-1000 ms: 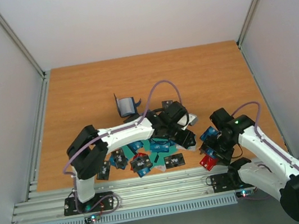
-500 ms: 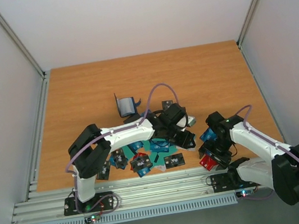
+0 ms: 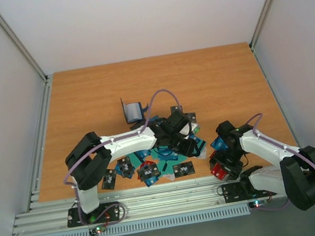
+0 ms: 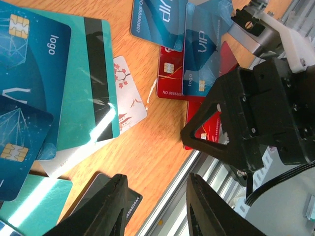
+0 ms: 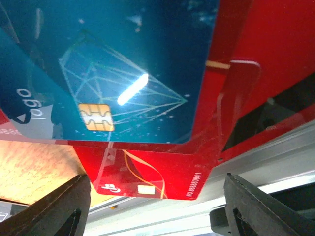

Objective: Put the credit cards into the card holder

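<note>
Several credit cards point(image 3: 153, 163) in blue, teal, black and red lie in a loose pile near the table's front edge. The card holder point(image 3: 134, 111) stands open behind the pile, dark navy. My left gripper point(image 3: 191, 146) hovers low over the pile's right end, open with nothing between its fingers point(image 4: 106, 206); a black card point(image 4: 120, 201) lies under one finger. My right gripper point(image 3: 221, 163) is open. Its fingers point(image 5: 266, 206) straddle the near edge of a red card point(image 5: 147, 174) that lies under a blue card point(image 5: 113, 73).
The metal rail point(image 3: 176, 196) at the table's front edge runs just beyond the red card point(image 3: 218, 172). The two grippers are close together; the right gripper's black body point(image 4: 256, 113) fills the right of the left wrist view. Grey walls enclose the table.
The left gripper has drifted slightly left over the pile. The right arm has moved down onto the red card. Both sets of jaws kept their width.
</note>
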